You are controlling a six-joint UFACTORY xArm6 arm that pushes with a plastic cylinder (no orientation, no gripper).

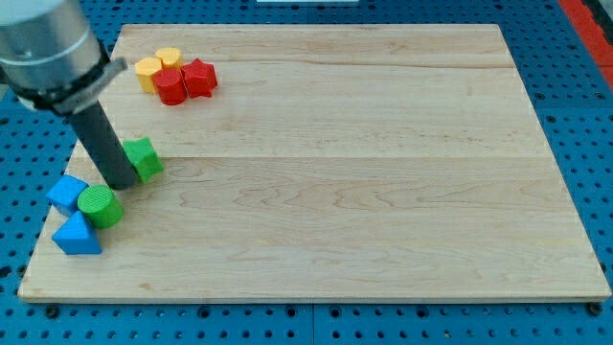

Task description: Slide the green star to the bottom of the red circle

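The green star [145, 158] lies at the view's left, partly hidden behind my rod. My tip [124, 183] rests on the board touching the star's lower left side. The red circle [171, 85] sits near the view's top left, well above the star, packed against a red star [199, 77] on its right and two yellow blocks on its left.
A yellow hexagon-like block [148, 70] and a yellow heart [170, 57] adjoin the red circle. A green cylinder [100, 206], a blue cube-like block [67, 193] and a blue triangle [77, 236] cluster at the bottom left. The wooden board [383, 192] lies on a blue pegboard.
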